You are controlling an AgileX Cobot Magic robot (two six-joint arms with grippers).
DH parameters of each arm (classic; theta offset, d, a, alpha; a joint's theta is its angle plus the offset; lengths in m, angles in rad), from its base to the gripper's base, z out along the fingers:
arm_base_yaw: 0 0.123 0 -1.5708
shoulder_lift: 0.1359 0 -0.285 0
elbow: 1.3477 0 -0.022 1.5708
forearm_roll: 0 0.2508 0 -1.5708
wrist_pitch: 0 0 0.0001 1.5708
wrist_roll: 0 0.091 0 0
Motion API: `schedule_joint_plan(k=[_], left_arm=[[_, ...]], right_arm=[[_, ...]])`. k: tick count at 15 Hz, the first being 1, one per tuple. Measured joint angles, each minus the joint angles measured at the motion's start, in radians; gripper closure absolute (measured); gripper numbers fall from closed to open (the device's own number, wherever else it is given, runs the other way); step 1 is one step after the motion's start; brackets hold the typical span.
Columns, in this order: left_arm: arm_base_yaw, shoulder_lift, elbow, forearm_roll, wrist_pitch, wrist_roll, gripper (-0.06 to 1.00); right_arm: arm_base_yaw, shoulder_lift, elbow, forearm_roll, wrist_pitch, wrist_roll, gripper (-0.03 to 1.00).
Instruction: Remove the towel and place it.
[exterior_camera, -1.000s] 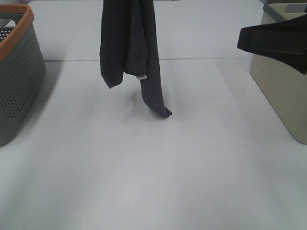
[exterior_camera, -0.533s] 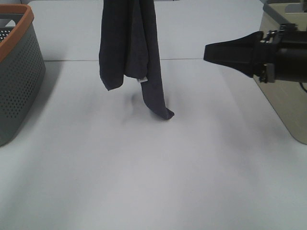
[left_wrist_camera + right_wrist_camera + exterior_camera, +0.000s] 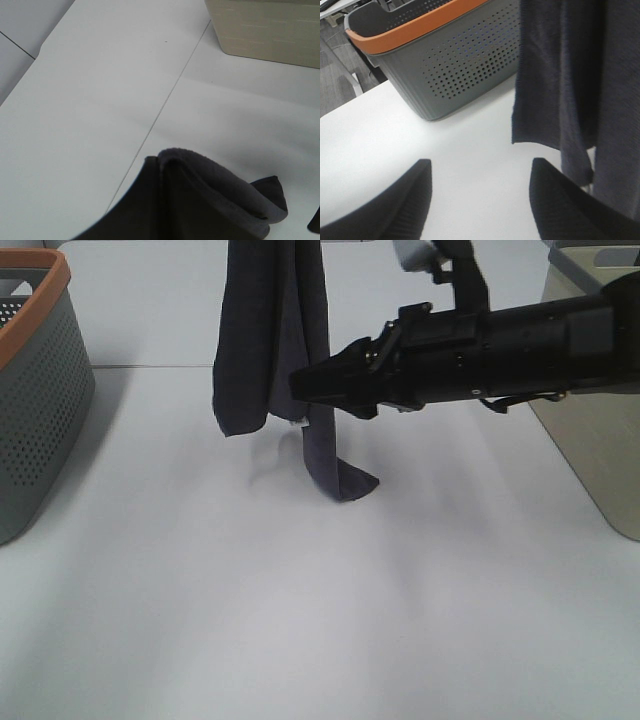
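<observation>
A dark grey towel [image 3: 270,330] hangs from above the top edge of the exterior view, and its lower tip rests folded on the white table [image 3: 300,620]. The left gripper is out of that view. In the left wrist view the towel [image 3: 200,200] bunches right at the camera and hides the fingers. My right gripper [image 3: 305,387] reaches across from the right, its tips right at the towel's hanging strip. In the right wrist view the right gripper [image 3: 480,200] is open and empty, with the towel [image 3: 570,75] just ahead.
A grey perforated basket with an orange rim [image 3: 40,390] stands at the left edge; it also shows in the right wrist view [image 3: 445,65]. A beige bin [image 3: 590,450] stands at the right edge and shows in the left wrist view [image 3: 265,25].
The right arm has swung left from the right edge up to the towel. The towel's lower tip has shifted slightly right and folded on the table.
</observation>
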Motion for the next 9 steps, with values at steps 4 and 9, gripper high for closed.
schedule_joint_plan(k=[4,9], left_arm=[[0.0,0.0,0.0,0.0,0.0,0.0,0.94],[0.0,0.0,0.0,0.001,0.0,-0.001,0.94]], right_arm=[[0.052,0.119,-0.126,0.0,-0.032,-0.021,0.38],[0.052,0.128,-0.163,0.001,-0.088,-0.02,0.38]])
